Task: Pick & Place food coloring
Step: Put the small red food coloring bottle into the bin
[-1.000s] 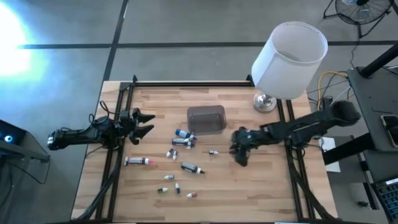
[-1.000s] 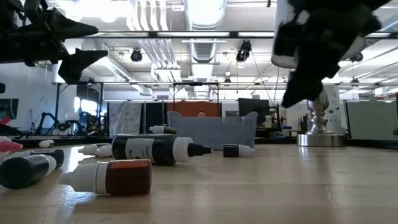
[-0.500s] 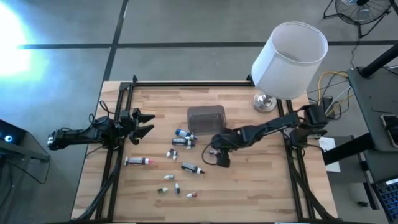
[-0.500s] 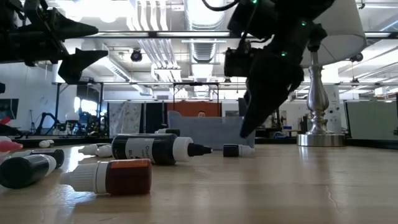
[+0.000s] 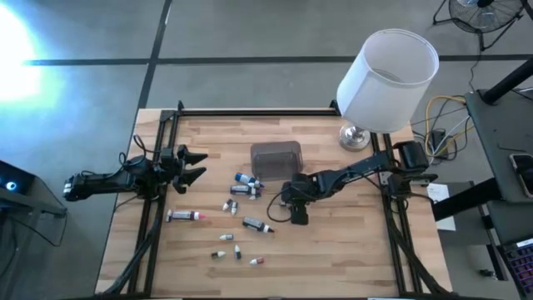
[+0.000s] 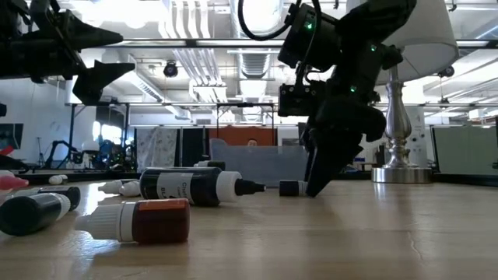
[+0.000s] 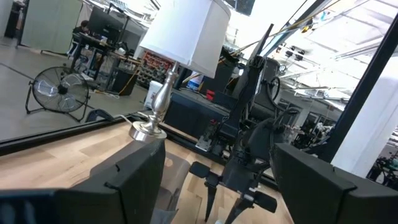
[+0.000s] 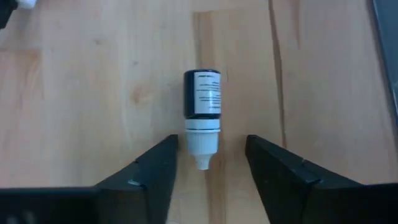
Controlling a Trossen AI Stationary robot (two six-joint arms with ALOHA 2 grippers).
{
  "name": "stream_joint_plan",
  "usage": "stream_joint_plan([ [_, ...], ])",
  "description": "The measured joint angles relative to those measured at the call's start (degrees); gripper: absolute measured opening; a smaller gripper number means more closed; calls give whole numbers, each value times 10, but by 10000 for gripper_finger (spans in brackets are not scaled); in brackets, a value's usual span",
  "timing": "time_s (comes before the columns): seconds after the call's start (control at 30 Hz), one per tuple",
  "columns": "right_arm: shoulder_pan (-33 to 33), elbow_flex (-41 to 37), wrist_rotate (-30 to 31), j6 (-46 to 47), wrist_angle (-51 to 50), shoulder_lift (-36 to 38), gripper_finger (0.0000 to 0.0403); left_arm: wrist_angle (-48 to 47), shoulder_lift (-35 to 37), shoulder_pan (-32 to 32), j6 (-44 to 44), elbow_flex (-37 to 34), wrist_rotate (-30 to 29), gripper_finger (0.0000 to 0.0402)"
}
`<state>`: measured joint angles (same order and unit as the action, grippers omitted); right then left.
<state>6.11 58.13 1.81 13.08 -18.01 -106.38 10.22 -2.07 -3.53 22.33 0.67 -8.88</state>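
Observation:
The food coloring is scattered over the middle of the wooden table: small bottles and tubes [image 5: 247,189], a pink-tipped tube [image 5: 185,216], and a dark bottle [image 5: 258,224]. One small bottle [image 8: 202,102] with a dark blue body and white cap lies flat on its side. My right gripper [image 8: 210,140] is open and points steeply down. Its fingers stand on either side of the bottle's cap [image 8: 202,146] without touching it. In the low view its fingertips [image 6: 315,187] reach the table beside this bottle [image 6: 291,187]. My left gripper [image 5: 196,165] waits open at the table's left edge.
A grey translucent tub [image 5: 276,160] stands just beyond the bottles, toward the far edge. A lamp with a white shade [image 5: 387,75] stands at the far right corner. Several more tiny bottles [image 5: 237,250] lie toward the near edge. Black frame rails [image 5: 150,225] run along both table sides.
My right gripper has swung toward the table's left and come down, tipping to a steeper downward slant, until its fingers straddle the small blue bottle near the table's middle. The bottles have not moved.

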Motion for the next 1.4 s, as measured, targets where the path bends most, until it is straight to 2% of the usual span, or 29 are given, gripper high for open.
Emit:
stream_joint_plan([
  [0.33, -4, 0, 3, 1, -13, 11, 19, 0, 0, 0, 0, 0, 0, 268],
  [0.5, 2, 37, 24, 7, -77, 46, 13, 0, 0, 0, 0, 0, 0, 268],
  [0.63, 9, 74, 75, 16, -146, 72, 11, 1, 0, 0, 0, 0, 0, 268],
  [0.73, 9, 115, 138, 54, -204, 91, 8, 1, 0, 0, 0, 0, 0, 268],
  [0.83, -21, 140, 194, 125, -241, 111, 7, 1, 0, 0, 0, 0, 0, 268],
  [0.93, -65, 147, 212, 168, -239, 119, 7, 0, 0, 0, 0, 0, 0, 268],
  [1.03, -100, 155, 141, 143, -232, 121, 8, -1, 0, 0, 0, 0, 0, 268],
  [1.13, -97, 152, 65, 92, -272, 123, 11, -1, 0, 0, 0, 0, 0, 268],
  [1.23, -64, 139, 31, 44, -343, 131, 31, -1, 0, 0, 0, 0, 0, 268],
  [1.3, -33, 126, -4, -6, -354, 138, 55, 0, 0, 0, 0, 0, 0, 268],
  [1.4, 20, 108, -47, -136, -341, 135, 107, 0, 0, 0, 0, 0, 0, 268],
])
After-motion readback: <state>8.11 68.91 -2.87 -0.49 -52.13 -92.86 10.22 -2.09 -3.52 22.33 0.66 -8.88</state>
